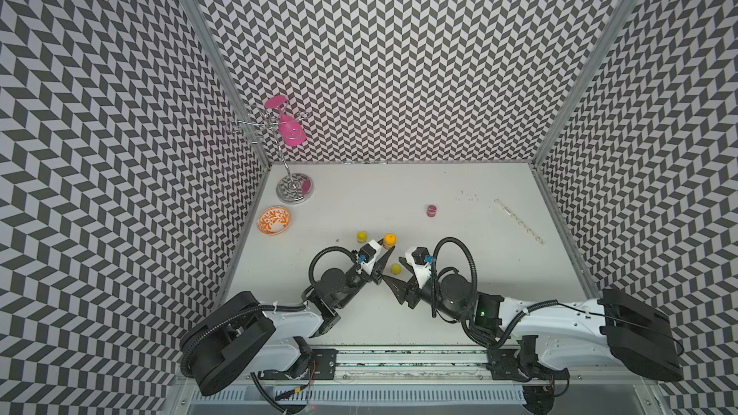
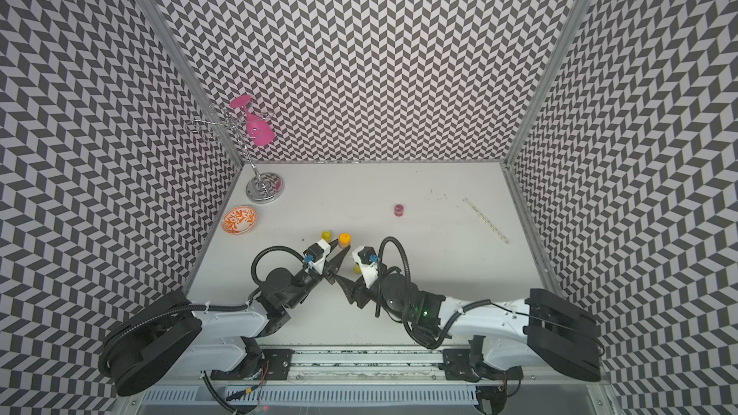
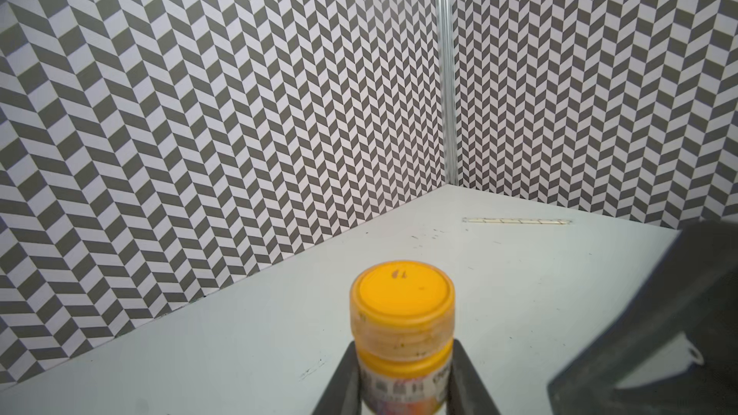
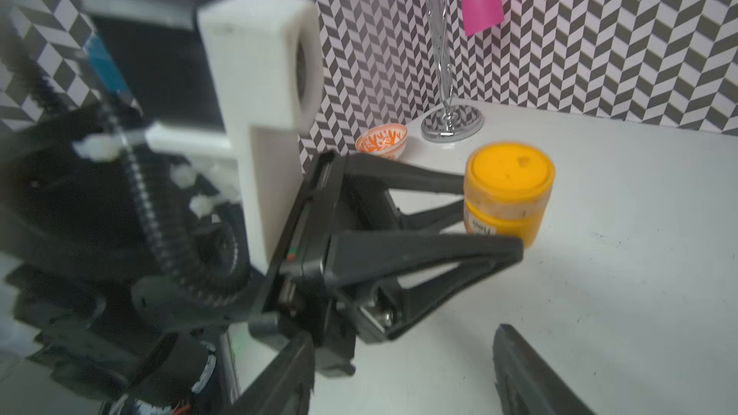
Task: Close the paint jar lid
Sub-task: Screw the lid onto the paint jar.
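Left fingers (image 3: pixel 344 387) pinching upright orange-yellow paint jar (image 3: pixel 402 353), lid (image 3: pixel 401 293) seated flat, right fingers (image 4: pixel 533 377) spread apart

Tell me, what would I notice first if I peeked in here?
Dizzy black-and-white zigzag walls wrap the whole booth. Near the table's front middle, the left gripper pinches an orange paint jar. A pink glass hangs upside down on a shiny rack in the far left corner.
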`<state>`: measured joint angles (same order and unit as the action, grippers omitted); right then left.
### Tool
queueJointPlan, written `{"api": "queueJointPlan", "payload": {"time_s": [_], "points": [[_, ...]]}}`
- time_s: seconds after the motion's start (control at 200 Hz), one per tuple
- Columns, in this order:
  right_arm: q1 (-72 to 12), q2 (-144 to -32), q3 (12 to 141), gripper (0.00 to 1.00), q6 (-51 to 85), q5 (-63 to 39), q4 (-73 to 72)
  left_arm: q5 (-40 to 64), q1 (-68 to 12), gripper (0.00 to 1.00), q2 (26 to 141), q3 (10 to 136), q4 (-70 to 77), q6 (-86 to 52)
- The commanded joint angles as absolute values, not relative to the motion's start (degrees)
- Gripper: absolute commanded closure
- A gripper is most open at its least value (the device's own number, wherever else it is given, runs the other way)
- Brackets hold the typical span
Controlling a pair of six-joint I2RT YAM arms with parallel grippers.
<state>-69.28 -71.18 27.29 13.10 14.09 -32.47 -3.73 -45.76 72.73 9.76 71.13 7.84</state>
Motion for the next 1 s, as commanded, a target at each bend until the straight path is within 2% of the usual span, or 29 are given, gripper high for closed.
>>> {"api": "queueJointPlan", "payload": {"time_s": [0.0,0.22,0.34,0.431,0.586,0.636,0.681,0.851,0.936,0.996], "points": [[-69.70,-67.49,24.70,0.28,14.14,14.94,-26.22,-2.47,-45.47,0.75,71.40,9.13,78.84,6.73],[-66.64,-53.01,22.77,0.25,11.62,18.03,-17.21,4.95,-42.85,0.75,71.08,6.69,81.06,5.12],[-60.92,-44.60,21.21,0.24,7.21,12.68,-17.27,15.28,-41.85,0.75,74.16,7.44,84.18,3.89],[-55.11,-41.12,22.80,0.23,3.55,4.04,-15.36,26.09,-41.40,0.75,76.99,8.64,86.46,3.80],[-52.20,-41.54,26.72,0.25,-5.11,-9.58,-13.63,46.98,-40.87,0.74,84.78,10.28,99.03,-2.70],[-52.20,-41.88,27.47,0.26,-7.34,-13.55,-13.58,51.20,-40.63,0.74,87.99,10.45,105.73,-6.34],[-52.16,-41.84,27.55,0.27,-8.84,-16.51,-14.24,54.11,-40.45,0.74,89.22,11.97,105.09,-7.93],[-52.16,-42.78,26.68,0.34,-12.40,-24.95,-16.66,56.67,-40.34,0.75,90.80,12.79,106.03,-8.88],[-52.17,-44.80,27.33,0.41,-13.01,-26.61,-15.44,57.40,-40.25,0.75,90.72,12.98,106.07,-9.43],[-52.17,-45.97,27.42,0.42,-13.15,-26.98,-15.29,58.05,-40.25,0.75,90.88,13.23,106.03,-9.91]]}}
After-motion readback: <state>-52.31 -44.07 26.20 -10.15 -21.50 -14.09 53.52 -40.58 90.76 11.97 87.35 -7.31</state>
